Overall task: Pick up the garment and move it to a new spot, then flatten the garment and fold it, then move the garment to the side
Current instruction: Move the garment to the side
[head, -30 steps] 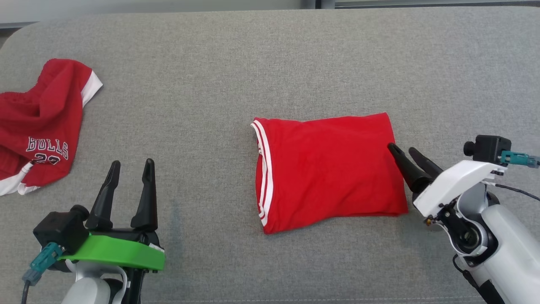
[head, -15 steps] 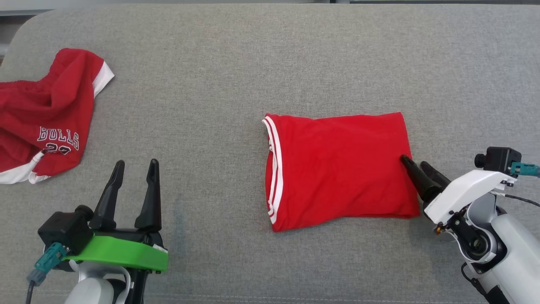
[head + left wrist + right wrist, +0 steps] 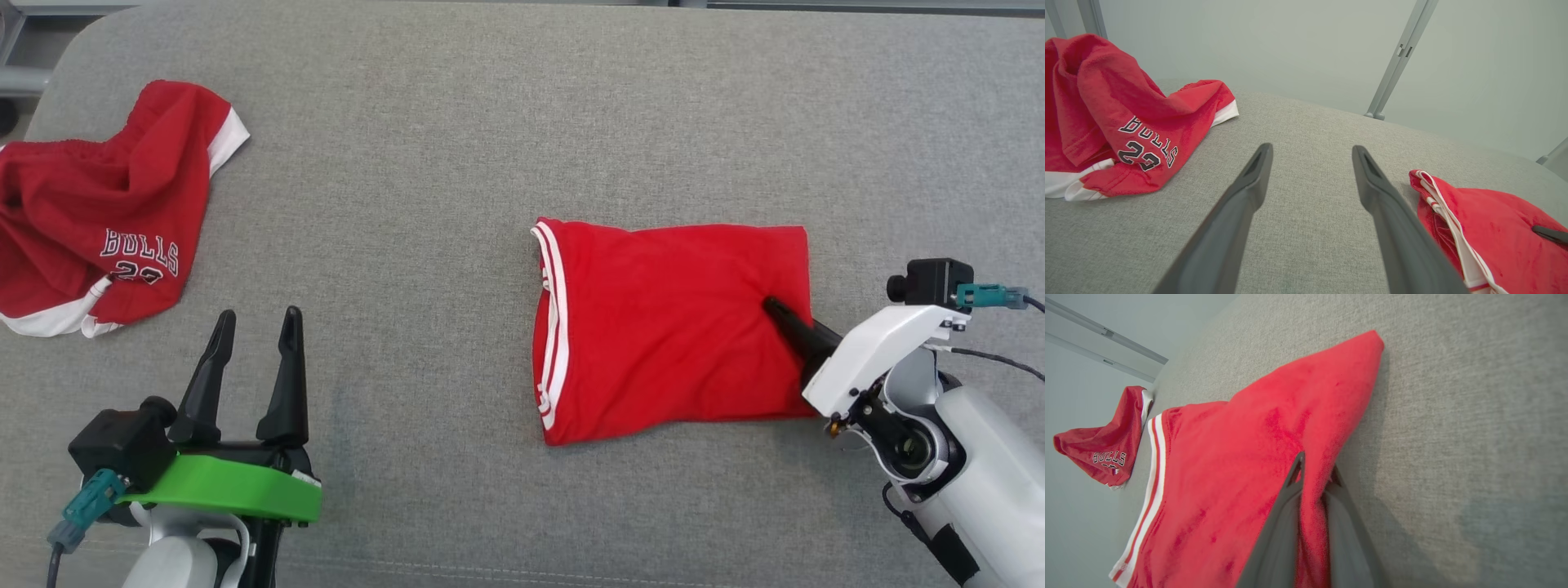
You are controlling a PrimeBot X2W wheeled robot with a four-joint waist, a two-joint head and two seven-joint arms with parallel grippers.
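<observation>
Head view: the folded garment (image 3: 669, 335) lies right of centre on the grey cushion (image 3: 457, 122), long axis left to right, with the right gripper (image 3: 774, 309) at its right edge. Left wrist view: the left gripper (image 3: 1312, 149) stands spread, well apart from it. Right wrist view: the jaws pinch a ridge of its cloth.

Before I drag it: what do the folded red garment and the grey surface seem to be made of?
The folded red garment: soft matte fabric, perhaps fleecy knit; fuzzy nap, puckers where the right claw pinches its edge. The grey surface: matte woven upholstery cloth, probably; visible heathered weave, rounded corner.
</observation>
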